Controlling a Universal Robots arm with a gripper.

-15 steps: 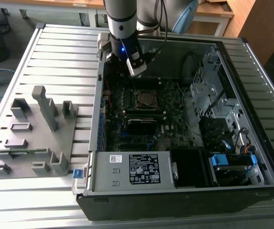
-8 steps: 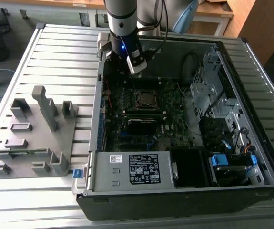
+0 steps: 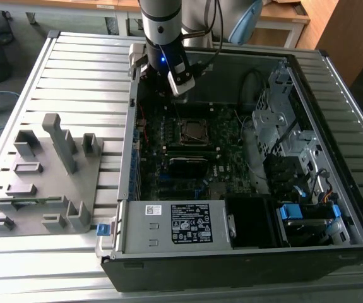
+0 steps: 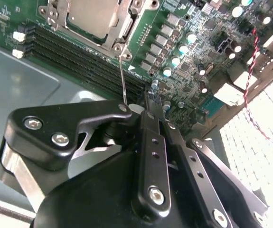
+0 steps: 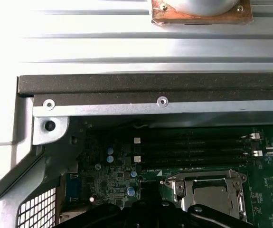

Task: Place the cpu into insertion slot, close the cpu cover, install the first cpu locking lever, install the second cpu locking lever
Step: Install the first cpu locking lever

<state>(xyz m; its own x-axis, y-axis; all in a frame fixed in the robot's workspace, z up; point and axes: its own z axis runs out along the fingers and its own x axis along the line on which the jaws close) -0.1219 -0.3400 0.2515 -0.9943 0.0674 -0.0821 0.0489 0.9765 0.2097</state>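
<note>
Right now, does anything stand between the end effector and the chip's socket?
Nothing visible does. In the second wrist view the chip lies in the socket under its metal frame; only low memory slots lie between it and the end effector. A thin lever rises from the socket's corner toward the end effector.

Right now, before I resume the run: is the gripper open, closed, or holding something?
Gripper: cannot be told; it is close over the motherboard, right by the thin locking lever.
</note>
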